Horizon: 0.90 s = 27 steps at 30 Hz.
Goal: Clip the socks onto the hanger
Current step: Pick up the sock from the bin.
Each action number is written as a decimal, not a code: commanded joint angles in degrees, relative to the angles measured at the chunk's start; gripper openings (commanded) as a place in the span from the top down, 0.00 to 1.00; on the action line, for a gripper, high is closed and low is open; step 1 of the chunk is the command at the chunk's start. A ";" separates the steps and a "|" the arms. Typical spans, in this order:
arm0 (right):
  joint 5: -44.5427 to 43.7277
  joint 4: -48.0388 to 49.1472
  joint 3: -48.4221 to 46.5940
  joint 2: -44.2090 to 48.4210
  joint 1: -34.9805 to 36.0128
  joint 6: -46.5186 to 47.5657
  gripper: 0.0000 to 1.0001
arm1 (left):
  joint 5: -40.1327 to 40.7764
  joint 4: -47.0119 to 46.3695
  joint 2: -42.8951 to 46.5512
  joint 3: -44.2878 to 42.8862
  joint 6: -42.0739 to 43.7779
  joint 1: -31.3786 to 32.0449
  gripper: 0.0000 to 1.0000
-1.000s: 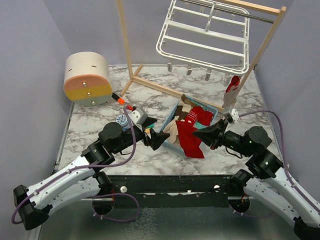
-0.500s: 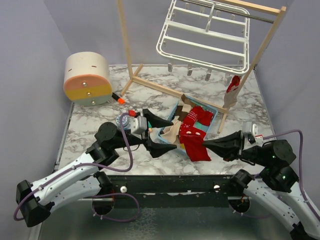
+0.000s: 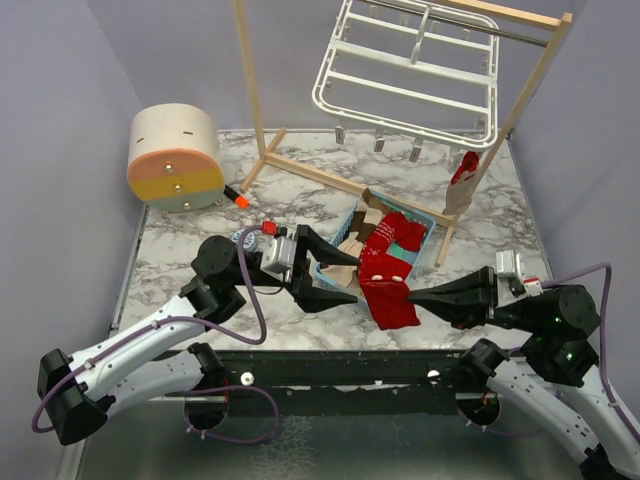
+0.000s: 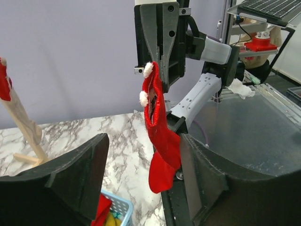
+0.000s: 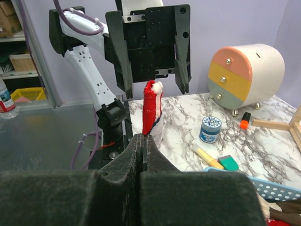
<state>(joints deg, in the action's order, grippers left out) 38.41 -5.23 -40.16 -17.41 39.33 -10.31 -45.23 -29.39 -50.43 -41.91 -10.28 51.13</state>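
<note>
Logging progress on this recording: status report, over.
Right gripper shut on red sock. Left gripper open, facing it. Nothing blocking the hanger.

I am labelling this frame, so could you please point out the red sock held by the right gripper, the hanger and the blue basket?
red sock (image 4: 163,139), left wrist view, middle of its body.
hanger (image 3: 410,90), top external view, lower crossbar.
blue basket (image 4: 118,207), left wrist view, side wall.
</note>
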 commanded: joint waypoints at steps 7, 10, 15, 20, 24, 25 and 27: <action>1.68 8.88 1.66 0.02 0.35 -3.45 0.99 | -4.77 -2.34 -4.52 -4.56 -3.92 0.11 0.54; 1.65 9.56 2.06 -0.24 0.31 -3.62 0.99 | -4.73 -2.55 -5.13 -5.20 -5.15 0.12 0.56; 1.75 10.30 2.64 -0.82 0.31 -3.83 0.99 | -5.29 -3.32 -5.51 -5.81 -6.50 0.13 0.56; 2.06 11.54 3.29 -1.25 0.32 -4.31 0.99 | -6.30 -4.38 -5.89 -5.98 -7.37 0.13 0.64; 2.33 12.61 3.75 -1.63 0.31 -4.84 0.99 | -6.82 -4.70 -6.68 -6.17 -7.98 0.17 0.77; 2.36 12.76 3.82 -1.70 0.36 -5.01 0.99 | -7.01 -4.79 -6.94 -6.23 -8.22 0.18 0.81; 2.52 13.16 3.91 -2.03 0.31 -5.43 0.99 | -7.56 -4.97 -7.54 -6.25 -8.56 0.17 0.89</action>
<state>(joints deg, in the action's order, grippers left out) 39.31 5.26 -37.01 -18.74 39.33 -14.41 -50.15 -32.58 -56.90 -46.41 -17.58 51.13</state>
